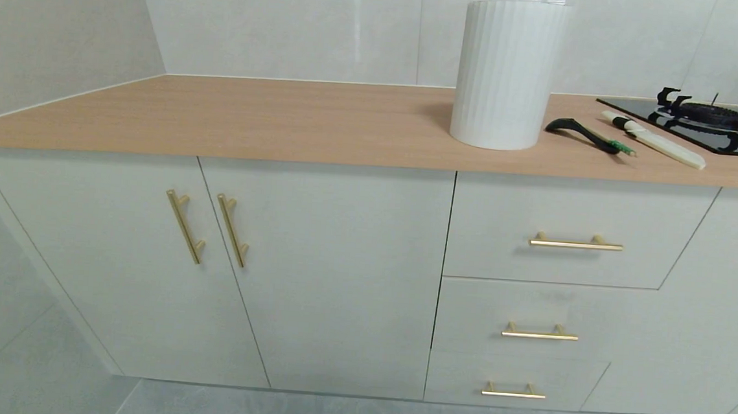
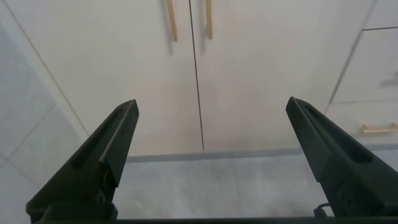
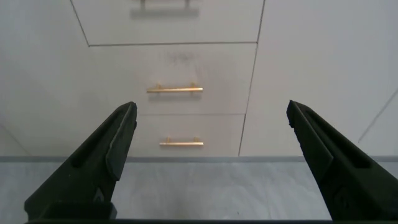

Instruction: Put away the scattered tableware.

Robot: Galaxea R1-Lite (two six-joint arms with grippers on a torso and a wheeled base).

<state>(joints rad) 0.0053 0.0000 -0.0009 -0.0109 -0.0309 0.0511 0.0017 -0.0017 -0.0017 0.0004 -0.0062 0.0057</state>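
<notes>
On the wooden countertop (image 1: 271,119), toward its right half, a white ribbed cylindrical container (image 1: 507,74) stands upright. Its inside is hidden from the head view, so what it holds cannot be told. Just beside it on the right lies a black-handled utensil (image 1: 583,134) with a green tip. Next to that is a cream-coloured knife (image 1: 658,141) with a dark band at its handle end, lying along the near edge of the gas hob (image 1: 712,124); whether it touches the hob cannot be told. Both pieces lie flat on the wood, apart from each other and from the container.

The countertop's left end meets the tiled wall (image 1: 278,19) in a corner, well apart from the container. Its front edge runs straight above 2 shut cupboard doors (image 1: 209,267) and, to their right, 3 shut drawers (image 1: 554,246), all with gold handles.

The left gripper (image 2: 211,104) hangs low before the cupboard doors, jaws spread wide with nothing between them. The right gripper (image 3: 210,109) hangs before the lower 2 drawers, likewise spread wide and holding nothing. Grey floor (image 2: 205,186) lies beneath both.
</notes>
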